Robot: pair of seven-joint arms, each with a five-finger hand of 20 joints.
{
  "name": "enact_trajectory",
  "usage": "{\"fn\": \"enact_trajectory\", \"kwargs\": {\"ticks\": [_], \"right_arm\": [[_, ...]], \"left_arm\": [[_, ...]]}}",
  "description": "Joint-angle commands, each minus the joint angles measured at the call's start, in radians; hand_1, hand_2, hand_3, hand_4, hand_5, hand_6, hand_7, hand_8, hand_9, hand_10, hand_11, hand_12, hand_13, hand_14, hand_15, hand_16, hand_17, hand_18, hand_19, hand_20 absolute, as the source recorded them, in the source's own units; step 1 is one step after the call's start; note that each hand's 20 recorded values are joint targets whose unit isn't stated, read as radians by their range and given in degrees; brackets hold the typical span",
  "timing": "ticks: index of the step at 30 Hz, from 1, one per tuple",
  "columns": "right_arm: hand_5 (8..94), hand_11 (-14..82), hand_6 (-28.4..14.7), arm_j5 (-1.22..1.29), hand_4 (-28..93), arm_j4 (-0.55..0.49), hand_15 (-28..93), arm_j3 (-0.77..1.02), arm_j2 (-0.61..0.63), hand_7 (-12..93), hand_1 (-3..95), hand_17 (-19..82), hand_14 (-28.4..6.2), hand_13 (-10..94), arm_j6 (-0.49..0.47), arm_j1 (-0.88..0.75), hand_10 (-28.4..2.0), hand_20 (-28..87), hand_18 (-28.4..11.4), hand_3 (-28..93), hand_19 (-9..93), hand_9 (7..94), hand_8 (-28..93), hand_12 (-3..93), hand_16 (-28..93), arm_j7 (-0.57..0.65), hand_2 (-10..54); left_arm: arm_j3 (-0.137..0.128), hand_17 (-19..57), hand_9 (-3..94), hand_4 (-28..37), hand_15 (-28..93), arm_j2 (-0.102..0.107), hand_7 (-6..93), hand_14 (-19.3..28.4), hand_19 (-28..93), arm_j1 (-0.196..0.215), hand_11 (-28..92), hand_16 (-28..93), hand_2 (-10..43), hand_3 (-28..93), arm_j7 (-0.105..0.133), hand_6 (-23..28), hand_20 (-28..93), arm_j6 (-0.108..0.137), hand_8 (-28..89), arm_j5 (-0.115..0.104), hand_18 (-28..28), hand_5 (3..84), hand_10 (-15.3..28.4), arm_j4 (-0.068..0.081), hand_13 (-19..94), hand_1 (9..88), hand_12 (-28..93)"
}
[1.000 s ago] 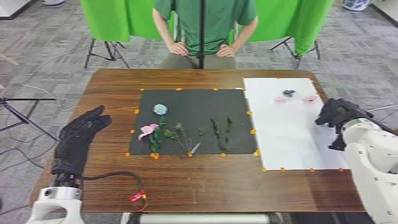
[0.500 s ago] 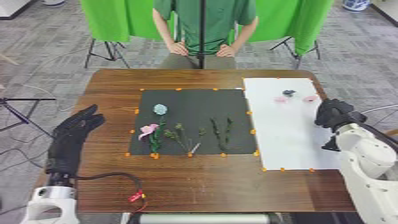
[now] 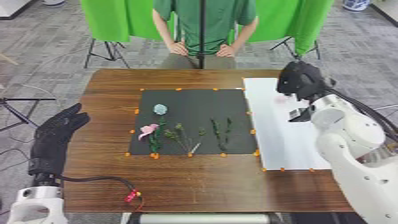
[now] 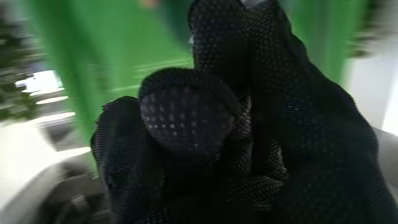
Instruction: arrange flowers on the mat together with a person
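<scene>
Over the table's left side, the left hand (image 3: 55, 131) is open; on the dark mat (image 3: 191, 96), the pink flower (image 3: 148, 129) and blue flower (image 3: 160, 109) point far, green sprigs (image 3: 216, 127) run near to far; rightward, the right hand (image 3: 302, 80), its grip I cannot tell

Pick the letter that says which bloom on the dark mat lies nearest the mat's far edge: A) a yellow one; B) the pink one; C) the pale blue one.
C: the pale blue bloom lies farther up the dark mat than the pink bloom.
</scene>
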Motion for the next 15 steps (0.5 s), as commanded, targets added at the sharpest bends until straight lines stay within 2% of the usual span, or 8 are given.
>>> {"fn": "enact_trajectory", "kwargs": {"ticks": [1,8,10,15], "right_arm": [[84.9,19.1,1.7,-0.025,-20,0.075,60,-0.313,-0.188,20,65.3,71,0.2,94,-0.076,0.246,-7.7,43,-9.7,53,93,93.7,8,30.1,21,-0.143,-9.5],[84.8,18.5,2.0,-0.106,-20,0.145,61,-0.464,-0.290,20,64.9,71,0.2,94,-0.107,0.317,-7.4,46,-10.1,54,93,93.7,8,30.4,21,-0.231,-9.5],[84.7,18.3,2.2,-0.127,-20,0.167,61,-0.481,-0.315,20,64.9,71,0.3,94,-0.118,0.324,-7.3,47,-10.1,54,93,93.7,8,30.3,21,-0.247,-9.5],[84.2,17.4,2.7,-0.187,-20,0.210,62,-0.502,-0.358,21,64.4,71,0.5,94,-0.150,0.333,-7.0,49,-10.5,54,93,93.7,8,30.8,21,-0.270,-9.5]], "left_arm": [[0.011,5.6,45.8,-18.6,15,-0.003,13.0,16.7,9,0.006,18,5,-3.0,67,-0.006,3.3,18,0.008,-6,-0.006,12.8,45.8,12.8,0.016,36,25.2,15],[0.026,5.5,45.9,-19.8,15,-0.002,13.0,16.7,9,-0.003,19,5,-2.5,67,-0.014,3.3,18,-0.002,-6,-0.003,12.9,45.9,12.8,0.023,36,24.4,15],[0.031,5.6,45.9,-19.9,15,-0.001,12.9,16.8,9,-0.012,19,5,-2.4,67,-0.017,3.4,18,-0.004,-6,-0.002,12.9,45.9,12.8,0.028,36,24.3,15],[0.036,5.6,46.0,-19.9,15,0.002,12.8,16.8,9,-0.010,18,5,-2.4,67,-0.017,3.3,18,-0.009,-6,-0.002,12.9,45.9,12.8,0.027,36,24.1,15]]}}
